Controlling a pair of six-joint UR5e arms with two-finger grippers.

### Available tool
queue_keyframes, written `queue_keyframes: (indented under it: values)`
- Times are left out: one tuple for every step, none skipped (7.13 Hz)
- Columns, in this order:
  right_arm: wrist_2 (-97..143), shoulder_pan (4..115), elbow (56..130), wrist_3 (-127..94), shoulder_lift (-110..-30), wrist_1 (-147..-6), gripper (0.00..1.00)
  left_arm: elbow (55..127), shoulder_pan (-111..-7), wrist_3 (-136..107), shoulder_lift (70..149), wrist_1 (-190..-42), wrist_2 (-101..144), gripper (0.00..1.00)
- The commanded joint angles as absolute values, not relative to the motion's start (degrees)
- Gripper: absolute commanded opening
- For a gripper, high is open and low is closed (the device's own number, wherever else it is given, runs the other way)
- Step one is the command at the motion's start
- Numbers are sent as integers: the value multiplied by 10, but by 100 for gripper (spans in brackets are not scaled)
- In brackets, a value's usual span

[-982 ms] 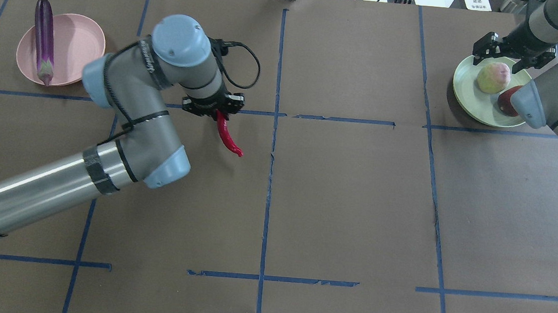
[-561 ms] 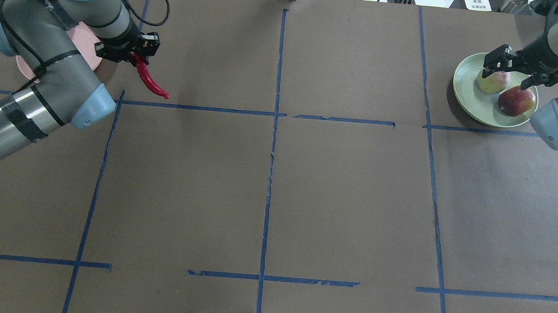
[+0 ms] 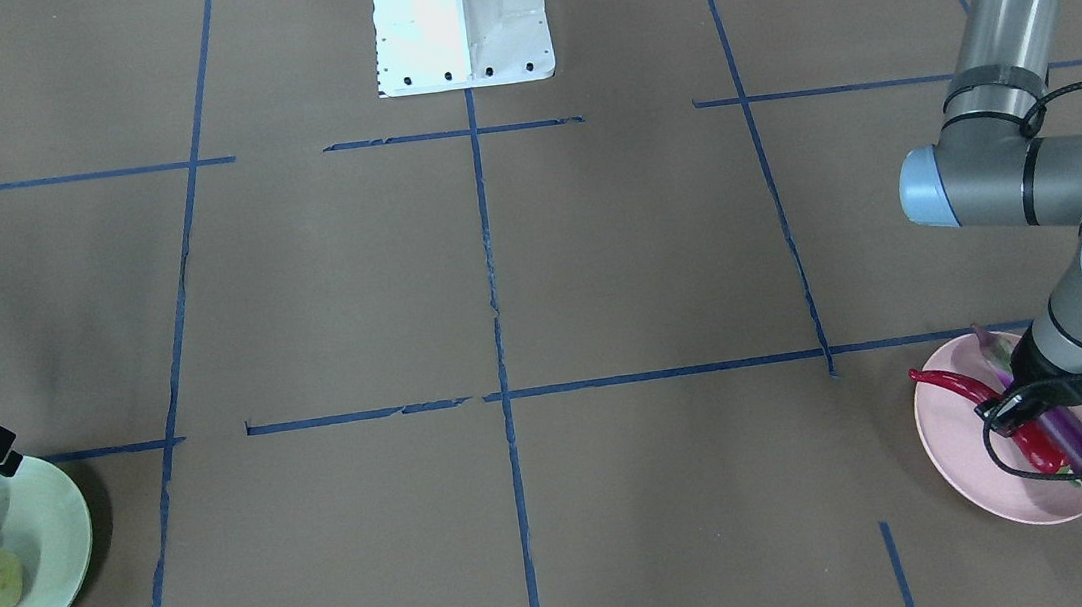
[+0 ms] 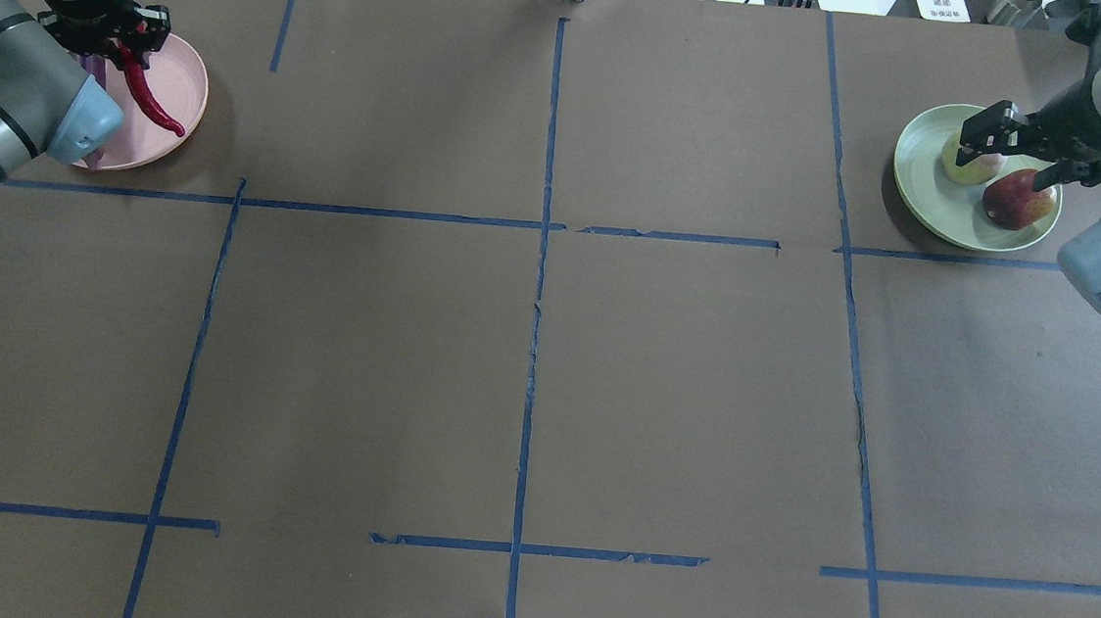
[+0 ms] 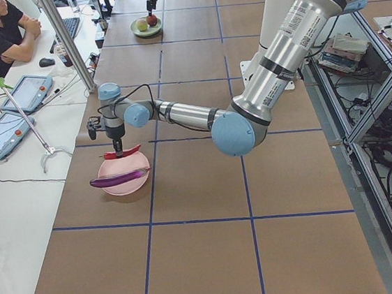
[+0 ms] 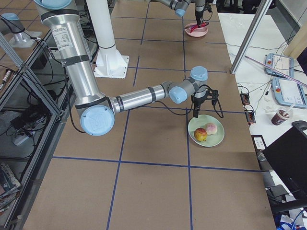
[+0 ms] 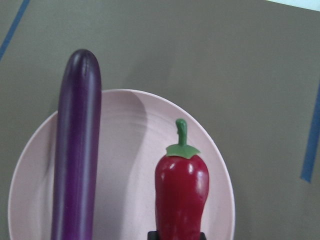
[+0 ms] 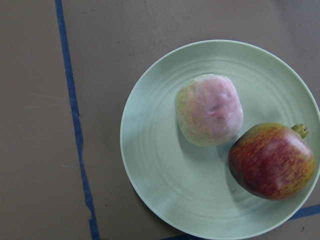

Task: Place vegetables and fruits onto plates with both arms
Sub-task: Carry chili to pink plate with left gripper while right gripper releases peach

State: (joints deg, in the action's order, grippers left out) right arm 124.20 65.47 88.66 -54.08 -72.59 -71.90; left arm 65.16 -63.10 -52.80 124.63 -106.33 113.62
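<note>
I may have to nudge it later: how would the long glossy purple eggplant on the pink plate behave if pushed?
The long glossy purple eggplant looks stiff, spanning the pale pink plate without sagging. Its tip overhangs the rim, so a push may pivot it off. Its shiny round body probably rolls and slips easily.

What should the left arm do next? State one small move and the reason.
Probably lower a little and open the left gripper: it holds the red chili pepper over the pink plate, beside the eggplant lying there.
</note>
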Motion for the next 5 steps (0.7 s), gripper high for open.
queue_keyframes:
  values:
    - [1242,650,903,-550,-725,-720,100,638,-633,-480,1245,-1074,1137,91]
    - [1243,650,907,-555,-726,-722,100,641,-633,-480,1243,-1105,1144,93]
    - [1246,654,913,-561,-721,-723,100,649,-635,-479,1240,-1107,1187,97]
    - [1296,689,912,-556,-722,-729,100,697,-649,-463,1215,-1105,1206,97]
    - [1302,705,908,-551,-726,-731,100,732,-660,-431,1196,-1100,1208,97]
